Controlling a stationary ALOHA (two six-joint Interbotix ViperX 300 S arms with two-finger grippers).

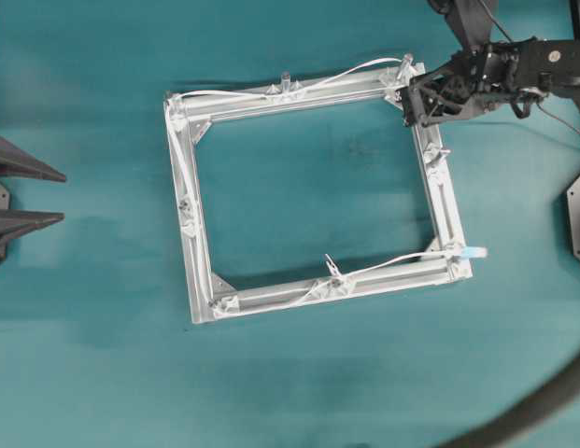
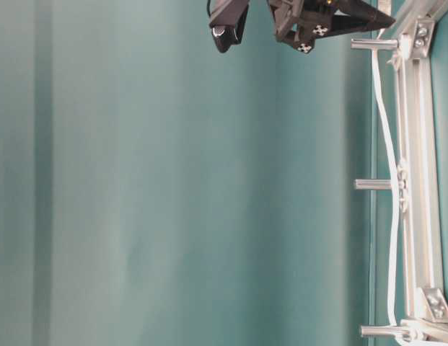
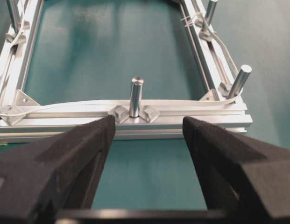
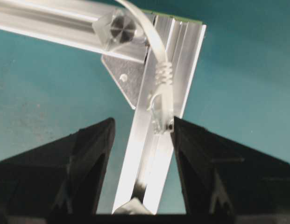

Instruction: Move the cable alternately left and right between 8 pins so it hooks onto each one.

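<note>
A square silver aluminium frame lies flat on the teal table, with short silvery upright pins on little bracket bases spaced round its rails. The long thin white cable runs round most of it: from the far right corner along the top rail, down the left rail, then across the bottom rail to the lower right corner, where one end sticks out past the frame. In the left wrist view it passes behind the middle pin of the near rail and bends round the corner pin to the right.

The black right gripper hangs over the frame's upper right corner. Its jaws stand apart, straddling the rail, and the cable's clear plug end lies loose on the rail between them, touching neither pad as far as can be seen.

The black left gripper sits at the left edge of the table, well apart from the frame, jaws wide apart with nothing between them, facing the middle pin of the left rail
</note>
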